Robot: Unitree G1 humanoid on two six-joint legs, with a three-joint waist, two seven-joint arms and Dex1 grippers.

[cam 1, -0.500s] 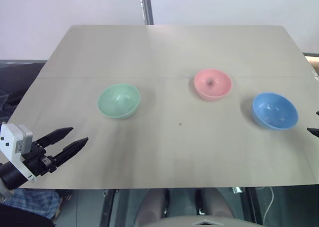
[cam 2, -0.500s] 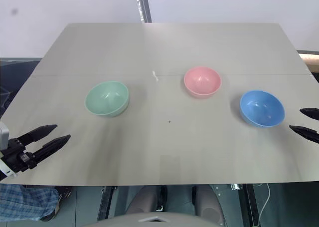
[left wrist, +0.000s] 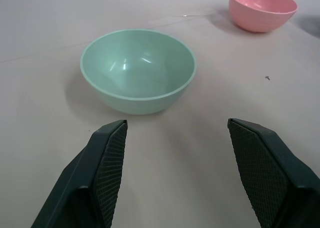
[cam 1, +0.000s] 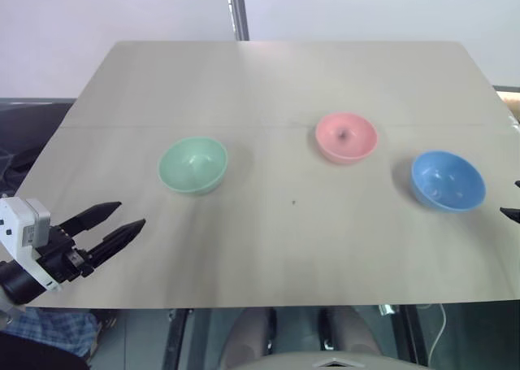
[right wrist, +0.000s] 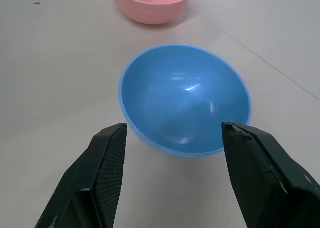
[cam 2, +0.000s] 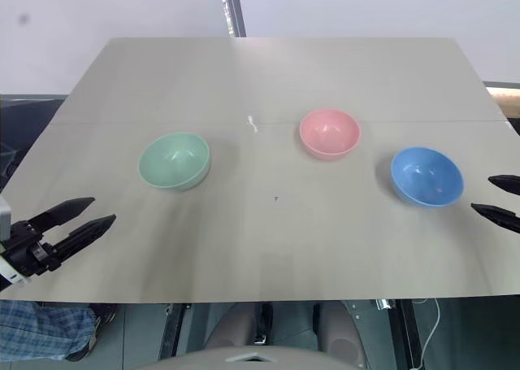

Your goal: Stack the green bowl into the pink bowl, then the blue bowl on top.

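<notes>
Three bowls stand upright and apart on the light wooden table (cam 1: 284, 77). The green bowl (cam 1: 193, 165) is at the left, the pink bowl (cam 1: 347, 137) is right of centre and a little farther back, and the blue bowl (cam 1: 448, 180) is at the right. My left gripper (cam 1: 130, 215) hovers open near the table's front left, pointing at the green bowl (left wrist: 138, 70) from a short distance. At the right edge my right gripper (cam 2: 482, 193) is open, just short of the blue bowl (right wrist: 185, 98). Neither gripper holds anything.
A dark metal post (cam 1: 236, 8) rises behind the table's far edge against a white wall. The table's front edge runs just below my left gripper. Checked blue cloth (cam 2: 41, 337) shows below the table's front left corner.
</notes>
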